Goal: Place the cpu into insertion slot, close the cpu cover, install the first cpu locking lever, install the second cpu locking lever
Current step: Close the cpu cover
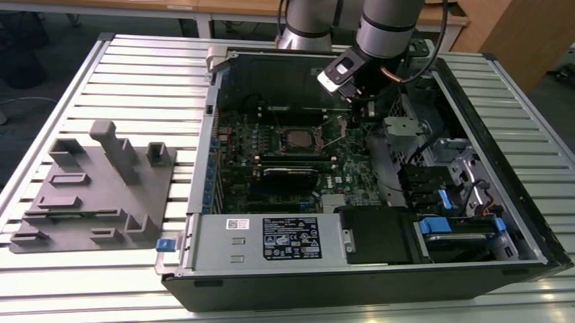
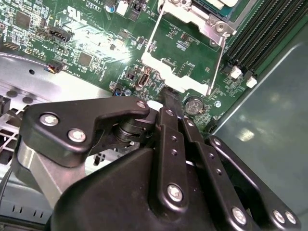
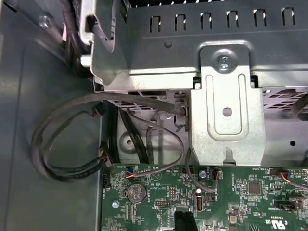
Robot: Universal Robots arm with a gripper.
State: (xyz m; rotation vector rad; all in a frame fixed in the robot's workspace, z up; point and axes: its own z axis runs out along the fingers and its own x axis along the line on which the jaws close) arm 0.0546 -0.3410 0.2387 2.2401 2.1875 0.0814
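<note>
Exterior view takes in an open computer case (image 1: 359, 286) lying on a ribbed aluminium surface (image 1: 134, 74), with a grey moulded fixture plate (image 1: 90, 195) well off to the exterior view's left. Deep in the case the cpu (image 1: 295, 138), a dull grey-brown square, sits in the insertion slot (image 1: 279, 139), which is silver-rimmed against the green board. Placing looks done, so I'd judge closing the cover to be the step in hand.

The gripper (image 1: 361, 116) hangs just to the exterior view's right of the socket. In the second wrist view its black, bolted linkage narrows to a tip (image 2: 167, 94) right at the free edge of the cpu cover (image 2: 180, 82). This is a thin stamped silvery frame with its centre cut out, and it is swung open so that green board shows through the hole. Whether tip and frame touch I can't tell. The jaws look drawn together with nothing between them.

A thin wire locking lever (image 2: 218, 62) runs along one side of the cover and looks unlatched. Shutting the cover calls, I reckon, for a gentle push that swings the light, springy frame about its hinge without the smooth metal slipping off the tip.

In the first wrist view a folded sheet-metal bracket (image 3: 226, 110) and looped dark cables (image 3: 62, 139) crowd the far side of the board.
</note>
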